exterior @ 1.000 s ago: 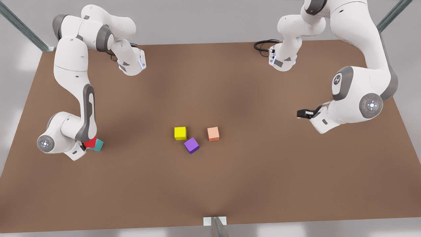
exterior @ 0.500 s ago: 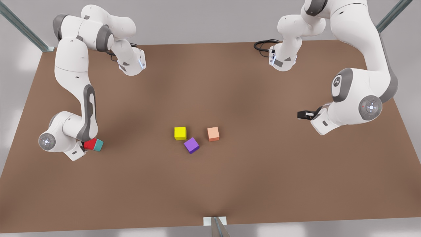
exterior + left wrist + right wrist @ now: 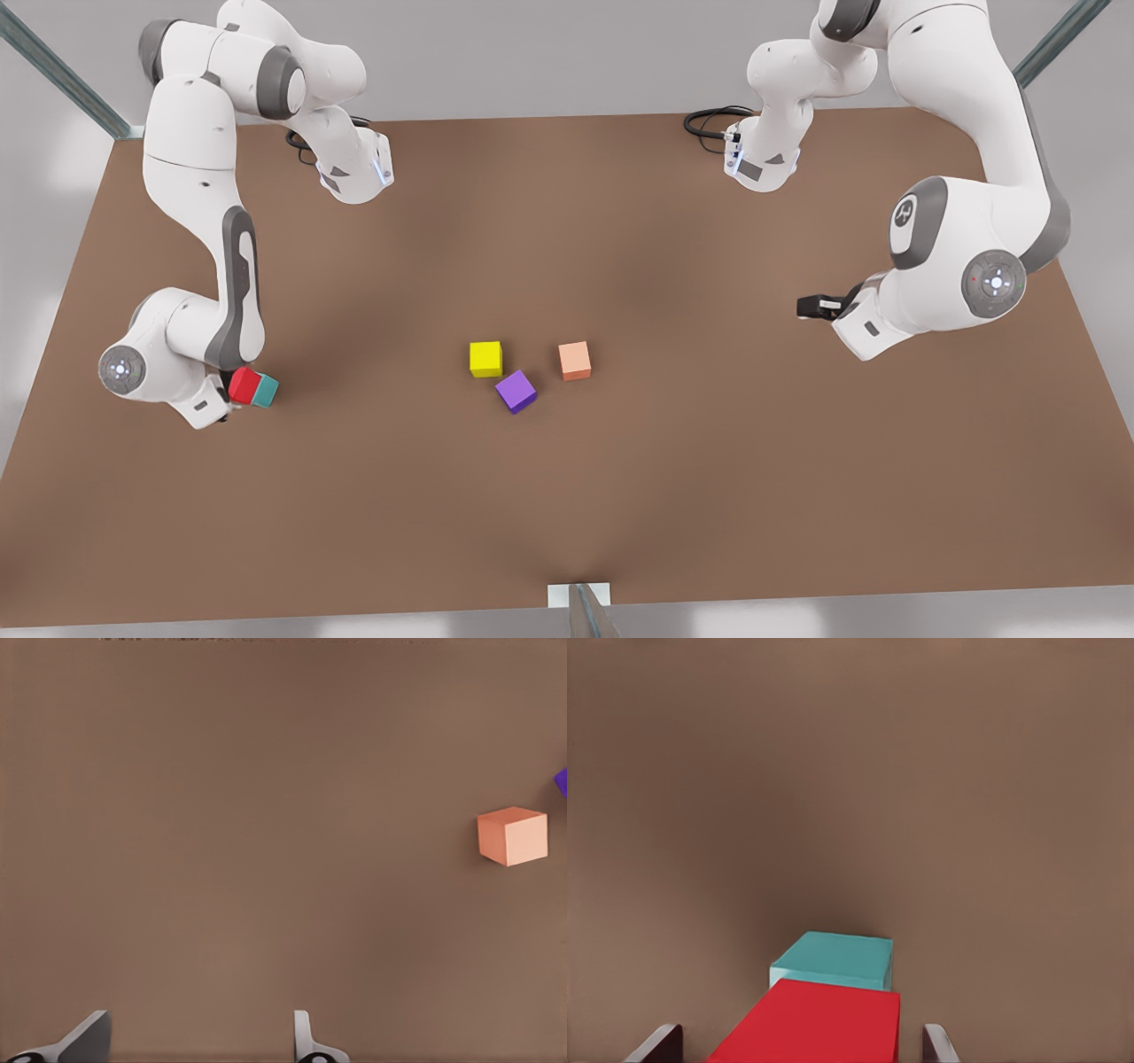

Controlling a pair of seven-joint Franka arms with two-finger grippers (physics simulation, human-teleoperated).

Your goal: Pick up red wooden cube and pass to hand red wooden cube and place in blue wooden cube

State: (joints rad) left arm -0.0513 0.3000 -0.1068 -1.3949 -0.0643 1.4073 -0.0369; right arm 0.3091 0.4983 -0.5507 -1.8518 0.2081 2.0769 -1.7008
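Red wooden cube (image 3: 244, 385): close to the counter (image 3: 567, 496) edge at the front view's left, overlapping the blue wooden cube (image 3: 266, 390). In the right wrist view it is nearer the camera and covers the blue one's near part. It looks set on top, but I cannot tell whether it sits square.
Right gripper (image 3: 797, 1045): over the pair, fingers spread to either side of the red cube. A sliver of counter shows on each side, so the grip reads as let go.
Left gripper (image 3: 815, 306): waits near the edge at the front view's right, fingers wide apart and nothing between them.
Other cubes: yellow cube (image 3: 485, 358), purple cube (image 3: 516, 391) and salmon cube (image 3: 575, 361) lie mid-counter, well apart from the work.
Step in hand: placing, judged almost done.
How to do it well: keep the fingers apart and lift straight up. Any sideways drift could drag the red cube off its perch. Clear its top before swinging away.
Risk: if the overlap is partial, a brush from a finger may tip the red cube.
Change from earlier: a second ago the red cube sat tilted; now it lies squarer, in nearly the same spot. The right arm's wrist and elbow have moved a little towards the counter's back edge, at the top of the front view.
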